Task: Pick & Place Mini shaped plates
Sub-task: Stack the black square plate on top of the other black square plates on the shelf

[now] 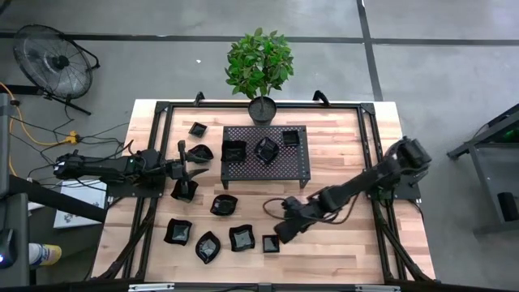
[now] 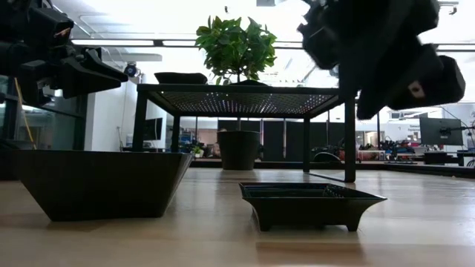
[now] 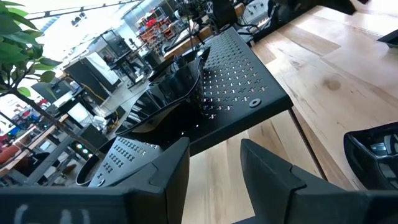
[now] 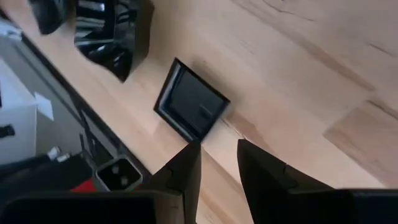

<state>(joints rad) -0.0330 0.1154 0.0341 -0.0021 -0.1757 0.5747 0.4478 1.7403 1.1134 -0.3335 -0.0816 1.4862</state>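
Your low view puts two plates closest to the lens: a deep dark dish (image 2: 100, 182) on one side and a shallow square plate (image 2: 308, 202) beside it, both flat on the wooden table (image 2: 223, 237). Behind them stand the perforated rack (image 2: 245, 93) and the potted plant (image 2: 237, 52).

From above, you see three plates on the rack (image 1: 265, 154), among them a wavy-edged plate (image 1: 267, 149). Others lie scattered over the table (image 1: 340, 130) in front of it and off its left end. Your left gripper (image 1: 188, 169) hangs near the rack's left end, close to a leaf-like plate (image 1: 200, 152). Your right gripper (image 1: 280, 231) sits low over the table, just beside a small square plate (image 1: 271, 243).

Your left wrist view shows spread fingers (image 3: 161, 177) holding nothing, facing the rack's corner (image 3: 249, 99) and a plate (image 3: 180, 84) on it.

Your right wrist view shows fingers (image 4: 186, 168) parted and empty, the small square plate (image 4: 191, 107) just ahead of the tips.
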